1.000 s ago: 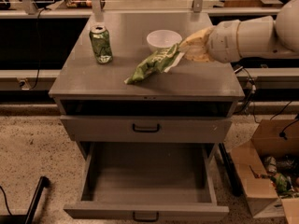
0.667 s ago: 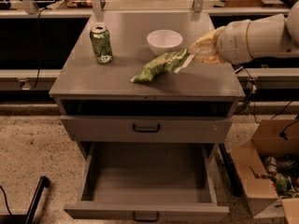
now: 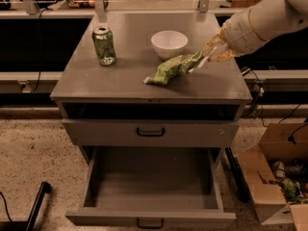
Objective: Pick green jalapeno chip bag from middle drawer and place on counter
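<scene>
The green jalapeno chip bag (image 3: 171,69) lies on the counter (image 3: 120,78), in front of the white bowl, its left end resting on the surface and its right end raised a little. My gripper (image 3: 208,57) reaches in from the right and is shut on the bag's right end, just above the counter. The middle drawer (image 3: 151,184) is pulled fully open below and holds nothing. The shallower drawer (image 3: 150,132) above it is closed.
A green drinks can (image 3: 104,45) stands at the counter's back left. A white bowl (image 3: 169,43) sits at the back centre. A cardboard box (image 3: 276,177) with items stands on the floor at the right. A dark bar (image 3: 36,206) lies at the lower left.
The bag has shifted slightly right. My arm has drawn back a little to the right.
</scene>
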Robot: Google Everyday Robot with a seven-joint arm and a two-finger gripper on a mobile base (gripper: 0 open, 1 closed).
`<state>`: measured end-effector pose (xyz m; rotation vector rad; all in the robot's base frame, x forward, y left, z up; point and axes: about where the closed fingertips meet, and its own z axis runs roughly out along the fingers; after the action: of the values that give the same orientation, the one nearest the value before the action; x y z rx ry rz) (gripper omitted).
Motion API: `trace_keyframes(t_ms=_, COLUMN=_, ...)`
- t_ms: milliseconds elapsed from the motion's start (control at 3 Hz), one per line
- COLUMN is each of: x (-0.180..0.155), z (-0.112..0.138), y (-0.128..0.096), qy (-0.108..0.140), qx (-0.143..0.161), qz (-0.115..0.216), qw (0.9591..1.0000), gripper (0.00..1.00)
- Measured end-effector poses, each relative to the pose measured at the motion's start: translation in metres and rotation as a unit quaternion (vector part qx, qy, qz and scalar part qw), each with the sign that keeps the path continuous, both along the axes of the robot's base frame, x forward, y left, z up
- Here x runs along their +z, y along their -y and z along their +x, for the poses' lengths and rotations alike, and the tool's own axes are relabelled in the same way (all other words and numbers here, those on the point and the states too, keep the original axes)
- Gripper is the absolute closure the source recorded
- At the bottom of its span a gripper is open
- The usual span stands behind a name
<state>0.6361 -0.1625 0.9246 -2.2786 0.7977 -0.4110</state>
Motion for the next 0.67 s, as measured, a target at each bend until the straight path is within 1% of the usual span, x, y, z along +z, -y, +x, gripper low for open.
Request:
trace_keyframes(t_ms=333, x=-0.015, z=0.007, y=0.001, qy=-0.051, qx=-0.005, qz=-0.052, qw=0.9973, gripper=1.00)
trace_keyframes(t_ms=667, x=-0.025, z=0.009, y=0.000, qy=-0.074, qx=-0.008, qz=-0.078, qw=0.9942, gripper=0.83)
